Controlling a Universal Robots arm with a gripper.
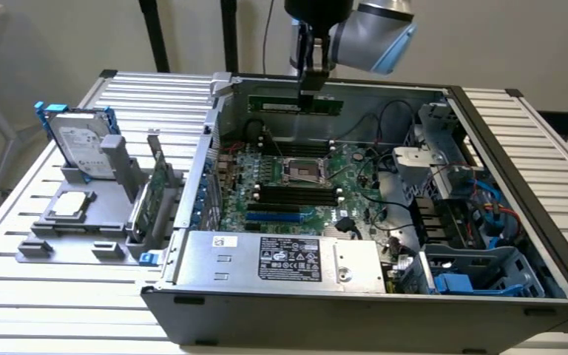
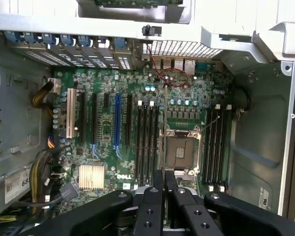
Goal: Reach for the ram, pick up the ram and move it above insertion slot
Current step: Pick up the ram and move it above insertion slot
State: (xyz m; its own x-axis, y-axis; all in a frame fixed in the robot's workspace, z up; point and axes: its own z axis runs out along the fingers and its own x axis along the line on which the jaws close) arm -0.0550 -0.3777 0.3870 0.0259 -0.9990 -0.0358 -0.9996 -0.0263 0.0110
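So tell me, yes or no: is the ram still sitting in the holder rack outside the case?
No. The gripper holds the ram in the air above the open computer case, over the motherboard.

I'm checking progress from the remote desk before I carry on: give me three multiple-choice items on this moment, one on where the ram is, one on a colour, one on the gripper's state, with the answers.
1. Where is the ram?
A. Lying on the grey fixture beside the case
B. Held in the air over the open computer case
C. Seated in a motherboard slot

2. What colour are the rails on the hard drive standing outside the case?
A. Blue
B. Red
C. Yellow

3. What is the gripper doing?
A. Open and empty
B. Shut on the ram
C. Shut on the hard drive

Answers:
1 B: the exterior view shows the green stick hanging level from the gripper above the motherboard, clear of it.
2 A: blue rails flank the silver drive at the exterior view's left.
3 B: the fingers meet on the stick's upper edge.
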